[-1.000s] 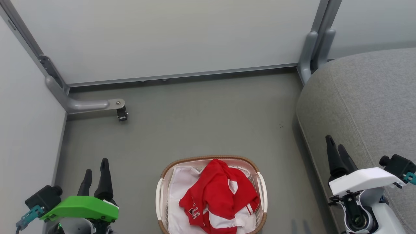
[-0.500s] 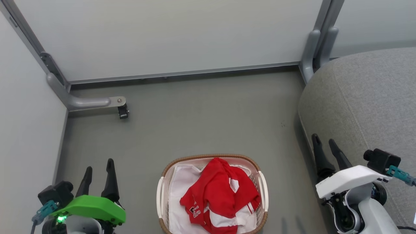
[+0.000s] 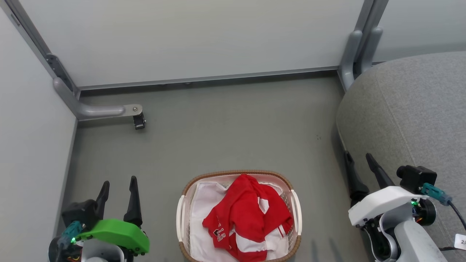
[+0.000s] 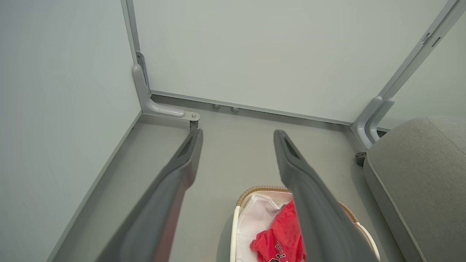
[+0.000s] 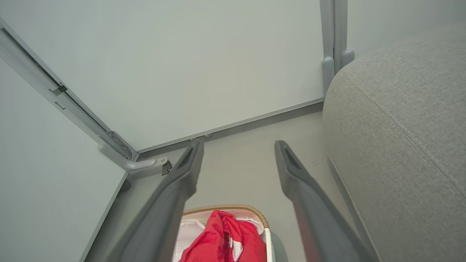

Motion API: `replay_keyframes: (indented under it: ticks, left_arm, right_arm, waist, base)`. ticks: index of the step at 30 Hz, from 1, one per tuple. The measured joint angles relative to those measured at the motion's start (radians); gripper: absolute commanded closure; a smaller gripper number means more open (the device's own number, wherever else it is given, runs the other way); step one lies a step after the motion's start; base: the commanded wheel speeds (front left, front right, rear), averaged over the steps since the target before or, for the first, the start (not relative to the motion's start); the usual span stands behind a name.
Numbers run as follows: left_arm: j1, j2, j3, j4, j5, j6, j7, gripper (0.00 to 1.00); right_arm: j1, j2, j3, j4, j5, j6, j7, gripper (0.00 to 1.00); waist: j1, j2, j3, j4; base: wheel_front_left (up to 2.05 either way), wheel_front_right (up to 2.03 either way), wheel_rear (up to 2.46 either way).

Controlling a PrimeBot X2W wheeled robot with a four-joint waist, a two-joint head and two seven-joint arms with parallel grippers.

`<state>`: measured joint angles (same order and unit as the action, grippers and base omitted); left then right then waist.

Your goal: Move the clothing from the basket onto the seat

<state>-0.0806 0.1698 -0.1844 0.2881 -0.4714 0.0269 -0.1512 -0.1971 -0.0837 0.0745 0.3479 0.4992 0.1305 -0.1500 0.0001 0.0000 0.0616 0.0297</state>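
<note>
The light-grey seat (image 3: 411, 109) rises along the robot's right, and the grey floor (image 3: 225, 138) spreads between it and the pale partition panels (image 3: 189, 40). The oval laundry basket (image 3: 236, 172) stands on that floor, low in the middle of the head view, between the two arms and apart from the seat. The clothing (image 3: 247, 218), a crumpled red garment with white panels and dark lettering, lies heaped inside the basket on the white liner (image 3: 204, 218), mostly toward the basket's right half. By that, the task looks to be at its opening step: the reach for the garment, with no grasp made. The next move calls for an arm to swing in over the basket and come down on a raised red fold. It should pinch red fabric alone and leave the liner, then lift high enough for trailing cloth to clear the rim before carrying it right to the seat. The right arm seems the better placed, being beside the seat. The left gripper (image 3: 119, 182), under its green cover, hangs left of the basket with its fingers spread apart, holding and touching nothing. The right gripper (image 3: 359, 156), under its white cover, sits right of the basket near the seat's edge. Its fingers are likewise apart and empty, and in its wrist view they stand clear of the seat.
</note>
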Motion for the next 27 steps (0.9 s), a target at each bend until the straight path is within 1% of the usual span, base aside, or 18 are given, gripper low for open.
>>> replay_keyframes:
  ticks: [4, 10, 15, 21, 27]
  left_arm:
    - [0.000, 0.001, -0.005, -0.010, 0.042, 0.019, -0.011, 0.00]
    - [0.005, -0.001, -0.001, -0.019, 0.085, 0.030, -0.026, 0.00]
    - [0.012, -0.003, 0.002, -0.023, 0.126, 0.032, -0.036, 0.00]
    - [0.042, -0.022, 0.025, -0.028, 0.175, 0.041, -0.052, 0.00]
    - [0.071, -0.039, 0.046, -0.036, 0.222, 0.033, -0.063, 0.00]
  right_arm:
    - [0.000, 0.005, 0.001, 0.012, -0.050, 0.000, -0.010, 0.00]
    - [0.002, 0.011, -0.002, 0.018, -0.105, 0.000, -0.027, 0.00]
    - [0.005, 0.015, -0.007, 0.031, -0.147, 0.000, -0.037, 0.00]
    - [0.023, 0.024, -0.036, 0.047, -0.196, 0.000, -0.051, 0.00]
    - [0.039, 0.031, -0.054, 0.052, -0.240, 0.000, -0.063, 0.00]
  waist:
    - [0.0000, 0.0000, 0.002, 0.003]
    - [0.0000, 0.0000, 0.001, 0.005]
    - [0.0000, 0.0000, -0.003, 0.006]
    - [0.0000, 0.0000, -0.008, 0.006]
    - [0.0000, 0.0000, -0.019, 0.006]
  base:
    - [0.00, 0.00, 0.00]
    - [0.00, 0.00, 0.00]
    - [0.00, 0.00, 0.00]
    - [0.00, 0.00, 0.00]
    - [0.00, 0.00, 0.00]
